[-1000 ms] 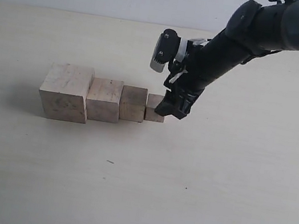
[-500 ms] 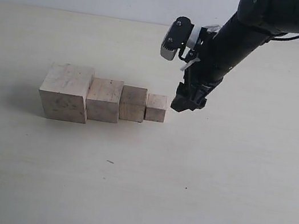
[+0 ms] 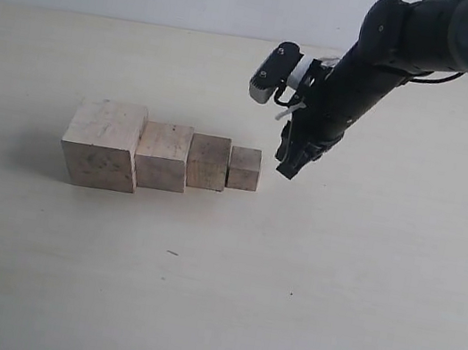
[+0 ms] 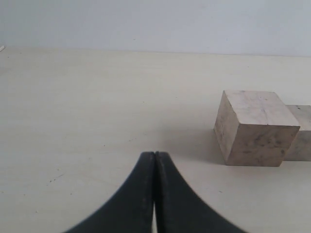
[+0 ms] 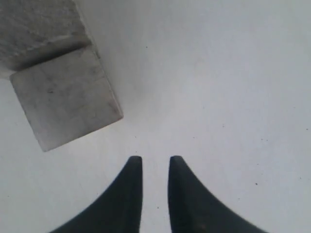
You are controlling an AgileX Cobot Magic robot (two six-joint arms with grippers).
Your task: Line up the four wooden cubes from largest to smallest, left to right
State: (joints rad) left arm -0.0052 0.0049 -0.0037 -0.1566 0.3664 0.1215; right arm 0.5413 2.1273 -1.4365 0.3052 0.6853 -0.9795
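Observation:
The four wooden cubes stand in a touching row on the table, shrinking from left to right: largest [image 3: 103, 143], second [image 3: 163, 155], third [image 3: 208, 161], smallest [image 3: 244, 168]. My right gripper [image 3: 288, 168] hangs just right of the smallest cube, apart from it and slightly above the table. In the right wrist view the right gripper [image 5: 155, 160] is open by a narrow gap with nothing in it, and the smallest cube [image 5: 65, 97] lies off to one side. The left gripper [image 4: 155, 154] is shut and empty, some way from the largest cube [image 4: 255, 128]. It does not show in the exterior view.
The pale table [image 3: 330, 301] runs wide around the row, with a plain wall behind it. The dark right arm [image 3: 392, 49] reaches in from the upper right, carrying its wrist camera [image 3: 269, 77] above the row's right end.
The right gripper has drawn back from the smallest cube, moving right and slightly up. The four cubes have stayed in place.

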